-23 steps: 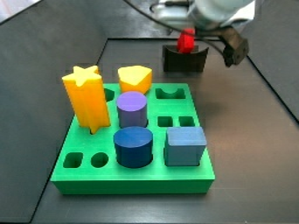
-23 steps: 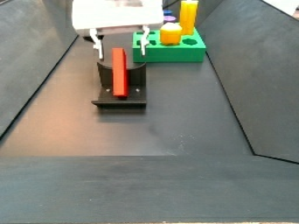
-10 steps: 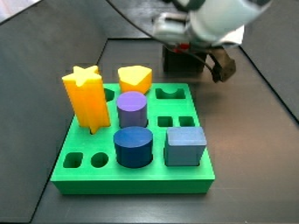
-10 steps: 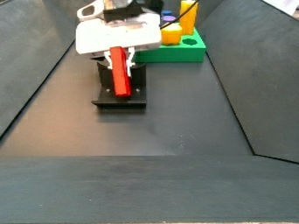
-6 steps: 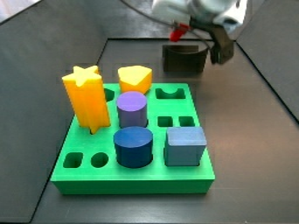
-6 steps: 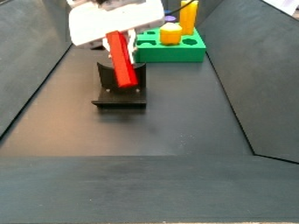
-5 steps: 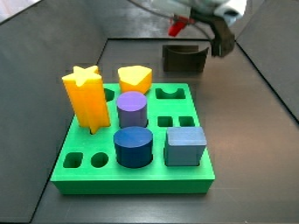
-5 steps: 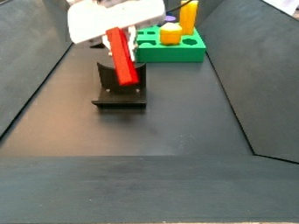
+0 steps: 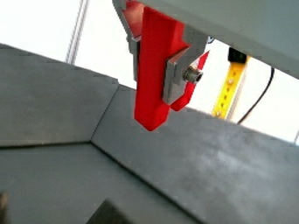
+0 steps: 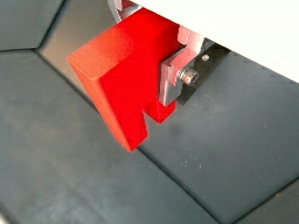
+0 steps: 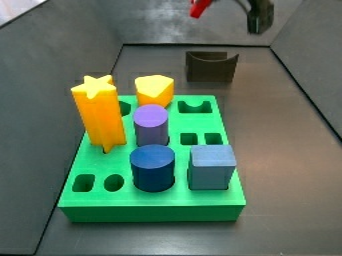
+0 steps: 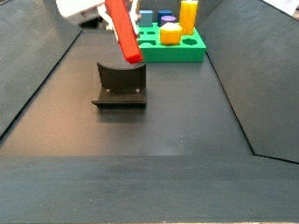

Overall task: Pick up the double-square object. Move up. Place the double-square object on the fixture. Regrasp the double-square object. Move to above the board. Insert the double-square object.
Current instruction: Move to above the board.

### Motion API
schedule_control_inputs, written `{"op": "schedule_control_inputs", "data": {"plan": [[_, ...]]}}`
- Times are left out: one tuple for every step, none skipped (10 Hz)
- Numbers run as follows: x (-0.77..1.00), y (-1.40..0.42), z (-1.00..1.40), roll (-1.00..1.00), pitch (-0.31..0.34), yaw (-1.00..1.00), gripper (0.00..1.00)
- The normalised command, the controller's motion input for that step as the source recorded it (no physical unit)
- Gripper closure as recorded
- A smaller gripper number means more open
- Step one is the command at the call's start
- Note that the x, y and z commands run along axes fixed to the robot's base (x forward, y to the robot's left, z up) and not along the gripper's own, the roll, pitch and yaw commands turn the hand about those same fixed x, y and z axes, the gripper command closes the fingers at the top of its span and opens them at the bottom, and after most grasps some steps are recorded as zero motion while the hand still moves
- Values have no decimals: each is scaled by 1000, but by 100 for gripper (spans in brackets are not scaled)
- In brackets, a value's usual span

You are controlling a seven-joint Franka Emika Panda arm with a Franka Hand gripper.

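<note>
The red double-square object (image 9: pixel 156 66) (image 10: pixel 122 74) is clamped between my gripper's silver fingers (image 9: pixel 179 77) in both wrist views. In a side view it hangs tilted (image 12: pixel 121 28) high above the dark fixture (image 12: pixel 119 84), which stands bare. In a side view only its red tip (image 11: pixel 199 8) and a dark gripper bracket show at the frame's upper edge, above the fixture (image 11: pixel 211 66). My gripper (image 10: pixel 163 83) is shut on the object. The green board (image 11: pixel 154 160) lies in front.
The board holds a yellow star (image 11: pixel 98 112), a yellow block (image 11: pixel 154 90), a purple cylinder (image 11: pixel 150 126), a blue cylinder (image 11: pixel 152 168) and a blue-grey cube (image 11: pixel 211 166). Several holes in it are open. Dark sloped walls (image 12: pixel 35 87) bound the floor.
My gripper closed on the red object on the fixture, then lifted it up and tilted it. The fixture now stands bare.
</note>
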Motion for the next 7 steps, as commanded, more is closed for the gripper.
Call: {"op": "schedule_control_inputs", "data": {"plan": [[-90, 157, 1000, -13, -137, 39, 100], [-95, 144, 1000, -17, -135, -1, 100], [-100, 135, 1000, -22, -127, -24, 100], [-105, 118, 1000, -30, -106, -60, 100], [-111, 108, 1000, -41, -83, -76, 100], [-112, 87, 948, -56, -53, -83, 100], [-101, 70, 834, -60, -38, -82, 100]]}}
